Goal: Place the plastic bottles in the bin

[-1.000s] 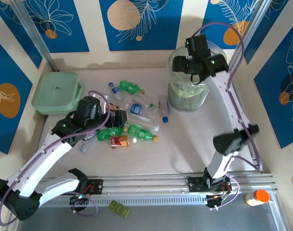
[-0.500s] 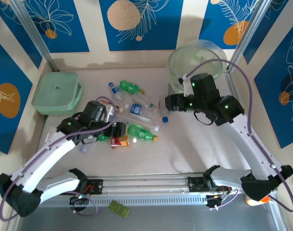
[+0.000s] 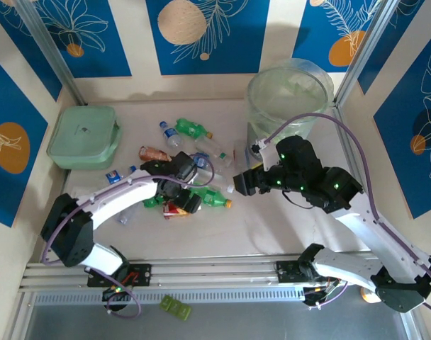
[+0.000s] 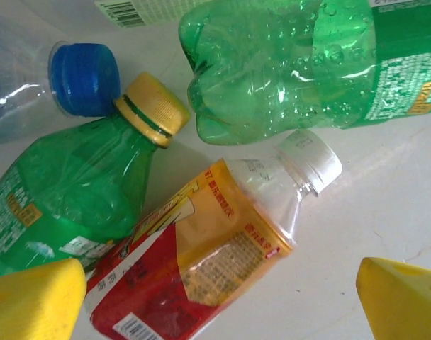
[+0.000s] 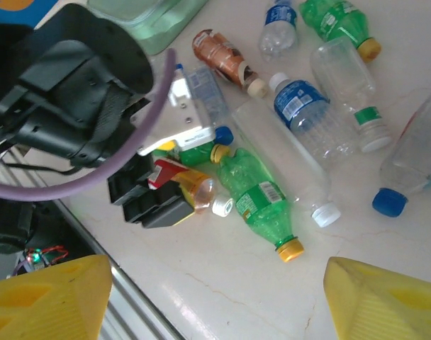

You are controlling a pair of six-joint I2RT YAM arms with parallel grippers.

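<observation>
Both open, left end effector (image 4: 219,301) over red-labelled bottle (image 4: 194,262), right end effector (image 5: 215,301) empty.

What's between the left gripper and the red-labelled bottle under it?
Nothing visible. The left gripper hangs open right above the red-labelled bottle, fingertips either side. But the yellow-capped green bottle lies against that bottle's side, beneath one fingertip, so it may get caught in the pinch.

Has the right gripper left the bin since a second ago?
Yes. The right gripper has moved off the bin, going toward the near left in the top view, and is now beside the plastic bottles.
</observation>
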